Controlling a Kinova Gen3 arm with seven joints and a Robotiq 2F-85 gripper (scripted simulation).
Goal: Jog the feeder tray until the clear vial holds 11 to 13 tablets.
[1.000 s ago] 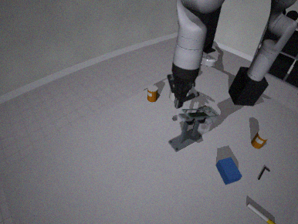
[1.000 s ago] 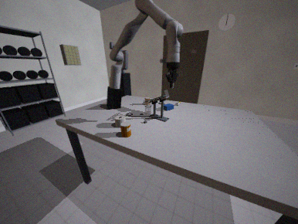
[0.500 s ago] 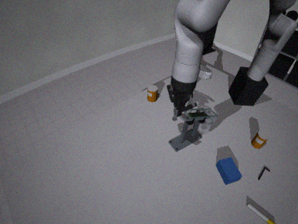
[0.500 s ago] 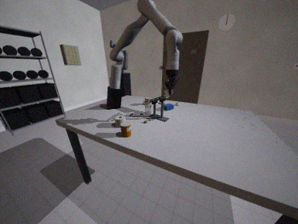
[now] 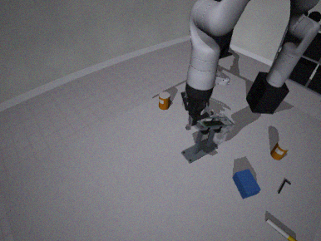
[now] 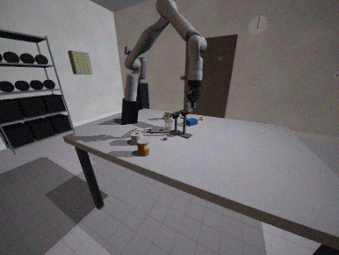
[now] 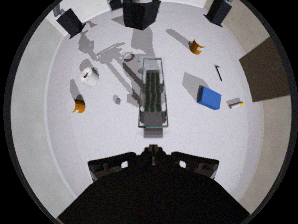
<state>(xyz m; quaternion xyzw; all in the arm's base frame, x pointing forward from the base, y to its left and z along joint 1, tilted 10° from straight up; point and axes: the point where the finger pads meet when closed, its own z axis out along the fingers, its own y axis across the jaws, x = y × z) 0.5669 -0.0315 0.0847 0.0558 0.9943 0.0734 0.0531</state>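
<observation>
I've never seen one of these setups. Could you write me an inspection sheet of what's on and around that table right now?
Surface: grey table, many shadows.
Job's things: feeder tray on its stand; clear vial too blurred to pick out.
Clutter: two orange bottles, blue block, hex key, pencil.
Gripper: gripper shut, empty, beside the tray's end; contact unclear.
Cables: nothing seen.
Surroundings: shelf rack, door, wall clock.
</observation>
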